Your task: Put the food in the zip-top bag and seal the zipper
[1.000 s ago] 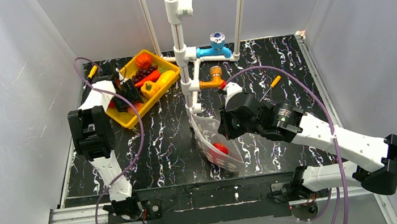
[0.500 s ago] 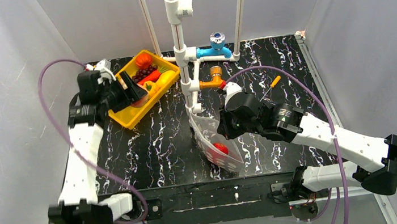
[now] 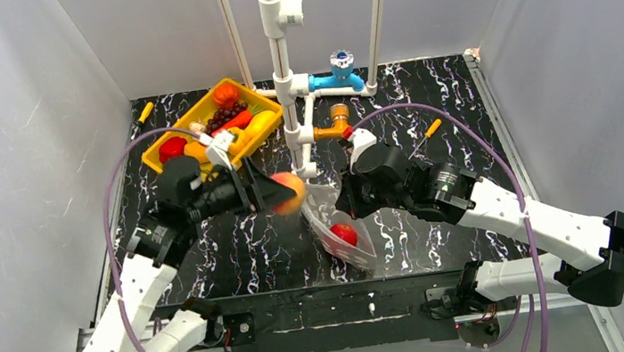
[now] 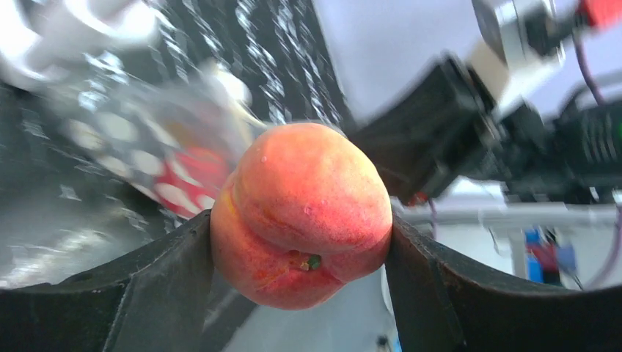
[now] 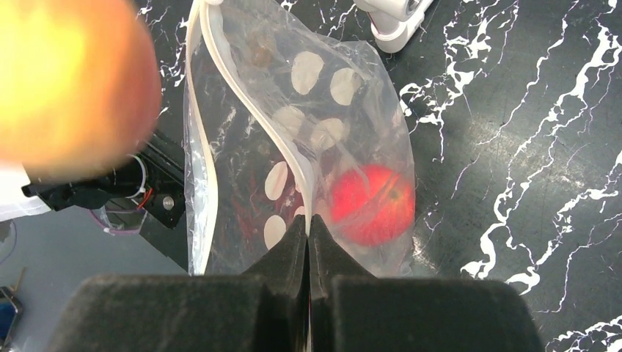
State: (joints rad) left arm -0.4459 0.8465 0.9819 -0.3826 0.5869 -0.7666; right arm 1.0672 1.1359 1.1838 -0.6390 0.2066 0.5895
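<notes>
The left tool [image 3: 279, 192] is clamping a peach [image 4: 304, 213] just beside the mouth of the zip-top bag [image 5: 242, 147]. The right tool [image 5: 308, 227], pressed together, is pinching the bag's zipper [image 5: 297, 165]. A red fruit [image 5: 370, 202] is lying inside the bag, blurred by dotted plastic.

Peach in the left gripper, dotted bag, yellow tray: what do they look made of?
peach: likely hard moulded plastic with a matte painted skin; soft shading, no denting where gripped.
bag: thin clear plastic film with white printed dots; it creases, and the red fruit shows through.
tray: opaque yellow, probably rigid plastic; even colour, crisp rim.
</notes>
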